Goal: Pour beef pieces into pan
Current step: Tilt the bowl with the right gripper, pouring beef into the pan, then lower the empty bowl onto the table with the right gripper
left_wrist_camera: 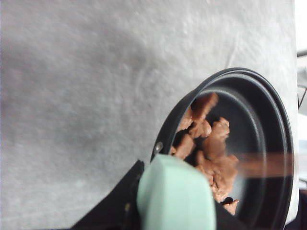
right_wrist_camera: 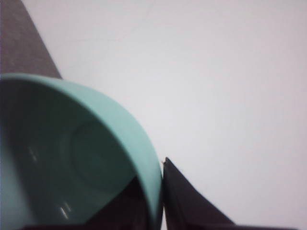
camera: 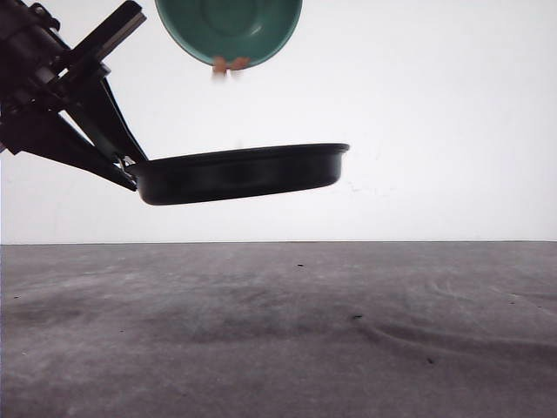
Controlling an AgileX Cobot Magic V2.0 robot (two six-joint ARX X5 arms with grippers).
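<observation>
Left hand [camera: 129,165] clamped on the pan's mint-green handle [left_wrist_camera: 175,196]; in the front view the black fingers [camera: 96,131] close in at the pan's left end, in the left wrist view the handle sits right between them. Pan [camera: 239,172] is held up in the air, well clear of the grey table [camera: 278,331], roughly level, far rim tipped slightly up.

Right hand [right_wrist_camera: 165,201] grips the rim of the teal bowl [camera: 228,28]: one dark finger [right_wrist_camera: 192,206] outside the wall, another dark shape inside it, rim pinched between. Bowl is tilted steeply, mouth facing the front camera, directly above the pan and apart from it. Bowl interior looks empty in the right wrist view.

Beef pieces [left_wrist_camera: 206,148]: most lie heaped inside the pan, toward the handle side. A couple of orange-brown pieces show at the bowl's lower lip in the front view, blurred; cannot tell if they are touching it. A brown streak across the pan in the left wrist view is too blurred to identify.
</observation>
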